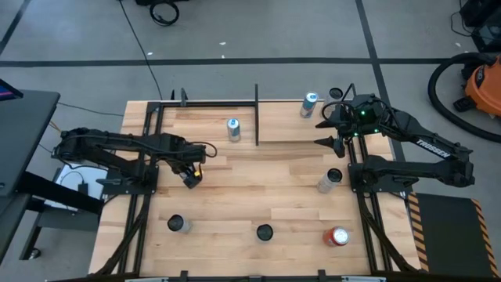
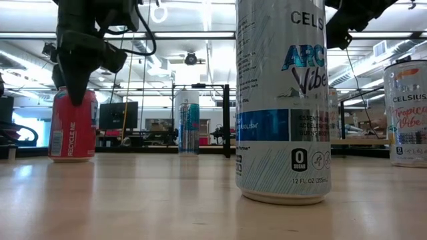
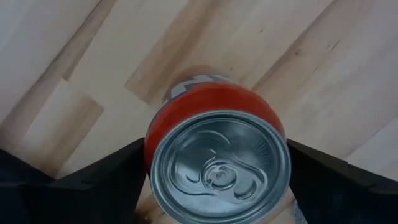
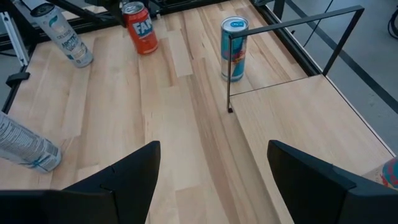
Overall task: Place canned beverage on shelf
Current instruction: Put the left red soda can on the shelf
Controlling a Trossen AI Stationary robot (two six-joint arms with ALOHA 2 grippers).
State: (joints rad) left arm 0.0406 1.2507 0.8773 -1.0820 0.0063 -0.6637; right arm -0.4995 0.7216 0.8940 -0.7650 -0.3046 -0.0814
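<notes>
Two left gripper (image 3: 217,180) fingers (image 3: 93,180) flank red can (image 3: 214,162), spread wide, contact unclear. Smooth cylinder, silver lid. Pale shelf (image 1: 207,125) at back, right of centre. Right gripper (image 4: 211,180) wide, empty, far-right.

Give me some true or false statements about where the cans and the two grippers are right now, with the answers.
1. The right gripper is open and holds nothing. True.
2. The left gripper is over a blue can. False: it is over the red can.
3. That red can lies on its side. False: the low view shows it standing upright on the table.
4. The blue can stands upright, away from both grippers. True.
</notes>
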